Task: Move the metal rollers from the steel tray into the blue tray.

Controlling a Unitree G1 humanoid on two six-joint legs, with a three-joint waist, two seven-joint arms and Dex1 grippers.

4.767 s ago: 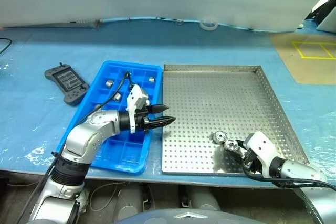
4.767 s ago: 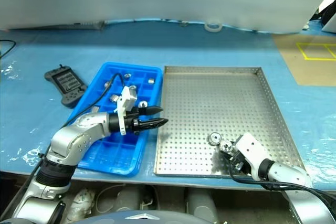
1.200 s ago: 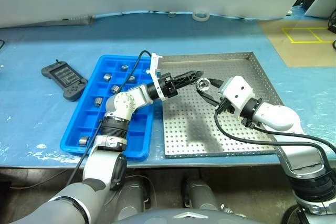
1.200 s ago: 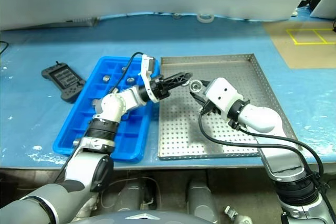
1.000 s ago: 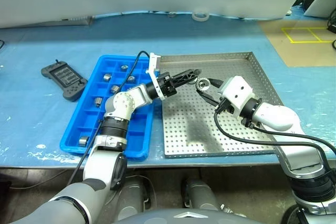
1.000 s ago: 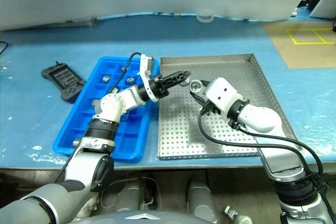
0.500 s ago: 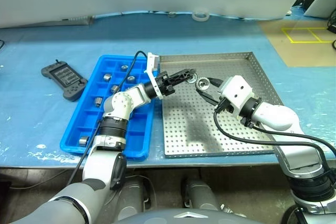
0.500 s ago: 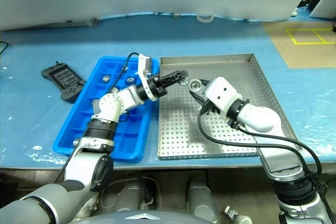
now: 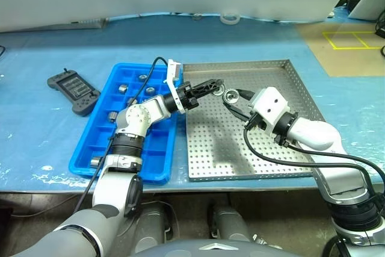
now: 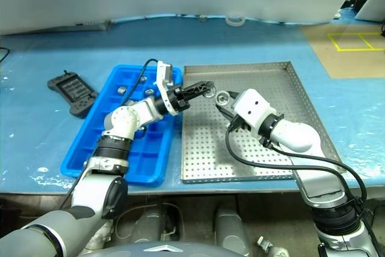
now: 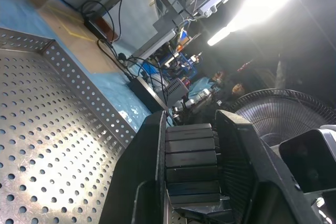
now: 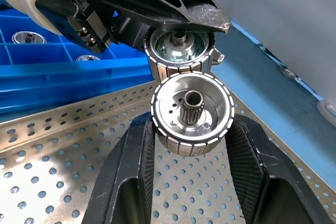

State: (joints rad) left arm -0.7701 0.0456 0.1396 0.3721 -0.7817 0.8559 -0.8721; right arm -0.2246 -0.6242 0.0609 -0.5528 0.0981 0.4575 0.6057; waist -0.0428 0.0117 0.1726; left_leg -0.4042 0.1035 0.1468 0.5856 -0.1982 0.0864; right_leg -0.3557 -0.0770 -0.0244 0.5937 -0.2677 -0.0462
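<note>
Both grippers meet in the air above the steel tray, each with one of the metal rollers. My left gripper reaches in from over the blue tray and is shut on a ribbed roller. My right gripper is shut on a second roller, which sits right against the left one's roller. Several more rollers lie in the blue tray's compartments.
A black handheld controller lies to the left of the blue tray on the blue table cover. A roll of tape sits at the far edge. A brown sheet with yellow lines lies on the table at the far right.
My left gripper has shut on the roller beside the one in my right gripper. Both arms have stayed about where they were a second ago.
</note>
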